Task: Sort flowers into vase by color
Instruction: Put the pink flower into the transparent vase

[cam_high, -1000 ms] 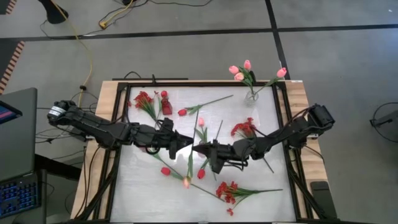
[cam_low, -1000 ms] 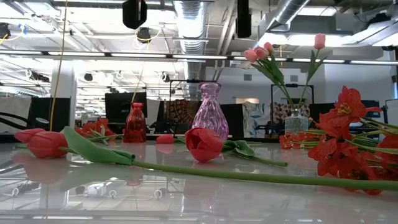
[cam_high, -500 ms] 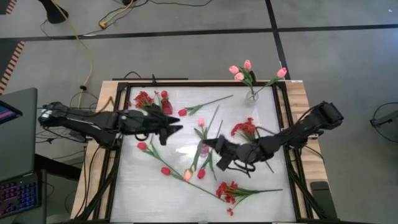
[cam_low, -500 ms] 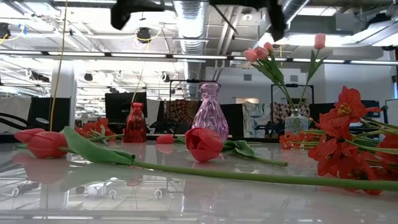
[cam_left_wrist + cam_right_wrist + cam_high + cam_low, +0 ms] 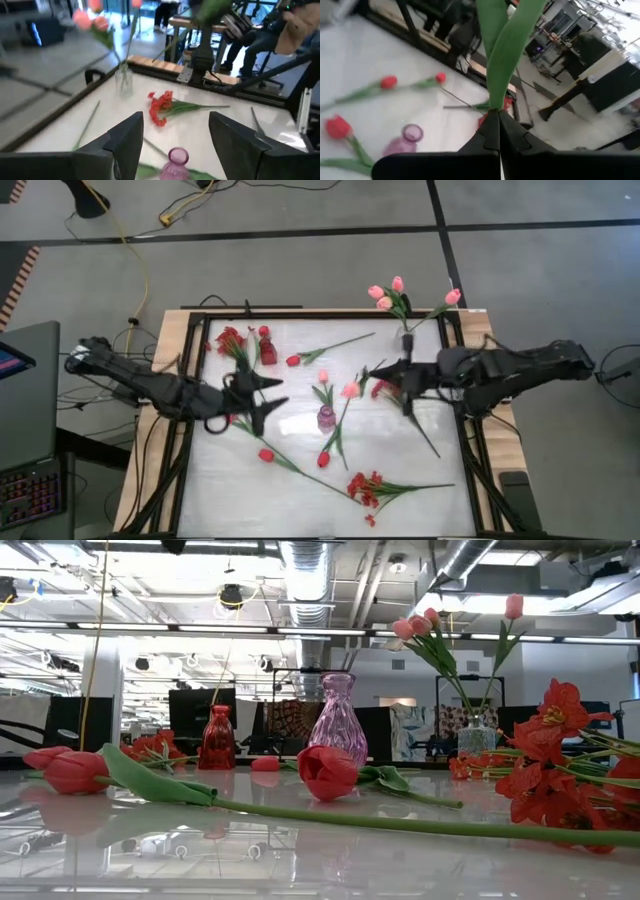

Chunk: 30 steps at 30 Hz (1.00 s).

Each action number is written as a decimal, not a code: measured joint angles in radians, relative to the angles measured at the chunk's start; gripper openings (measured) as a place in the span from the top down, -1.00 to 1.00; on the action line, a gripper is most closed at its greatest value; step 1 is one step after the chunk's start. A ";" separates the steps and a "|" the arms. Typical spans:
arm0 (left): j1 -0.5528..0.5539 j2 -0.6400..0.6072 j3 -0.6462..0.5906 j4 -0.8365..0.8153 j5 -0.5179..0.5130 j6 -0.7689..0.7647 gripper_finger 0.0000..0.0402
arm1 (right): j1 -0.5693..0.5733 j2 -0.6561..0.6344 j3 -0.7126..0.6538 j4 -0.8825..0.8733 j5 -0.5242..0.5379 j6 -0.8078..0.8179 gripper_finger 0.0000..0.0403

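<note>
The right gripper (image 5: 403, 373) is pinched together on the thin green stem of a pink artificial tulip (image 5: 350, 390), its leaf (image 5: 507, 45) rising from between the closed fingers. Half a second ago this gripper sat high over the table's middle; it has pulled back toward the right rail, lifting the tulip above the small purple glass vase (image 5: 326, 418). The left gripper (image 5: 262, 392) has its fingers (image 5: 127, 137) spread apart and empty, and has swung back toward the left side. Red tulips (image 5: 266, 454) and red blossom bunches (image 5: 366, 486) lie scattered on the white table (image 5: 230, 490); four pink tulips stand in the clear vase (image 5: 404, 333).
</note>
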 joint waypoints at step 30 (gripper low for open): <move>-0.039 0.299 0.000 0.273 0.016 0.189 -0.05 | 0.062 -0.510 -0.588 0.500 0.563 0.052 0.91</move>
